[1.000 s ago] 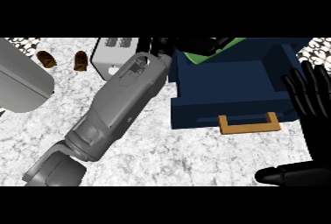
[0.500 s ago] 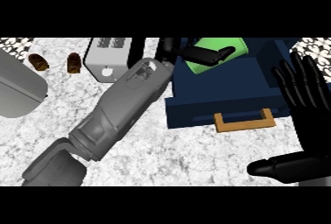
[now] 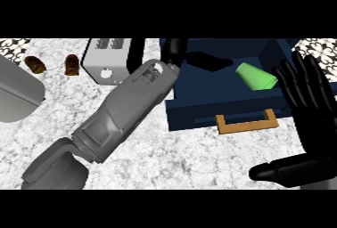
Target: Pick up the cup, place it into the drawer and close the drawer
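Left robot hand [image 3: 205,60] open above drawer [image 3: 217,104], green cup [image 3: 256,76] inside

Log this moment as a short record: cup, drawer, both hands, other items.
cup: green cup lying on its side inside the drawer
drawer: blue drawer open, wooden handle facing the robot
left hand: left hand over the drawer's back, beside the cup, not holding it
right hand: right hand open, fingers up, at the view's right edge
other items: toaster and two brown items at the counter's back

Speckled stone-look counter [image 3: 197,156], matt blue drawer [image 3: 217,95] — wood-toned handle [image 3: 247,122], brushed-metal toaster [image 3: 108,58]
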`<action>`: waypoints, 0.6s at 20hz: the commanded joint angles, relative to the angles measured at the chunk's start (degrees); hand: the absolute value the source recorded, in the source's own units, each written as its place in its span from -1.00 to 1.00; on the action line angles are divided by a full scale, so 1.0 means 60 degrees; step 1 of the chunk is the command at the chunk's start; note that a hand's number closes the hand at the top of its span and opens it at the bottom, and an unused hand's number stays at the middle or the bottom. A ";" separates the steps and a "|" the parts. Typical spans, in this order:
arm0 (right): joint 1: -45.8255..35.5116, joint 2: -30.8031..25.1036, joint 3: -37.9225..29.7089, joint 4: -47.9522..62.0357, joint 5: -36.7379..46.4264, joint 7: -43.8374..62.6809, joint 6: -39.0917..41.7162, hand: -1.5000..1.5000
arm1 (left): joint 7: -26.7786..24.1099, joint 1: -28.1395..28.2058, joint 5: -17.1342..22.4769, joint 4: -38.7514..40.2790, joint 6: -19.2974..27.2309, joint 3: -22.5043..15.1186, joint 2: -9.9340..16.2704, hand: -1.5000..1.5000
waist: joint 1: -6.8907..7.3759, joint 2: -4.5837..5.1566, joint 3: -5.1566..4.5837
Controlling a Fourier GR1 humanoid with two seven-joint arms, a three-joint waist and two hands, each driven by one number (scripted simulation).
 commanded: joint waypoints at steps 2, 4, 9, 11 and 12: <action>-0.0190 0.0047 -0.0129 0.0167 -0.0240 0.0024 -0.0030 -1.00 | -0.0278 0.0139 0.0767 -0.0629 -0.0047 -0.0069 0.0000 -1.00 | 0.0088 -0.0022 -0.0002; -0.0245 0.0208 -0.0132 0.0376 -0.0393 -0.0101 -0.0051 -1.00 | -0.0622 0.0248 0.1056 -0.0865 -0.0363 0.0013 0.0000 -1.00 | 0.0246 -0.0048 -0.0005; 0.0001 -0.0253 -0.0593 -0.0231 -0.1370 0.0791 0.0203 -1.00 | -0.1669 0.0421 0.1500 -0.1194 -0.0729 0.0616 0.0000 -1.00 | 0.0621 -0.0173 -0.0013; 0.0692 -0.0210 -0.0347 -0.1248 -0.1335 0.1093 0.0161 -1.00 | -0.1346 0.0140 0.1620 -0.1367 -0.0918 0.1052 0.0000 -1.00 | 0.0760 -0.0260 -0.0018; 0.0794 -0.0553 -0.0756 -0.0953 -0.1633 0.0780 0.0619 -1.00 | -0.1411 0.0245 0.1543 -0.1040 -0.1419 0.1241 0.0206 -1.00 | 0.0813 -0.0228 -0.0013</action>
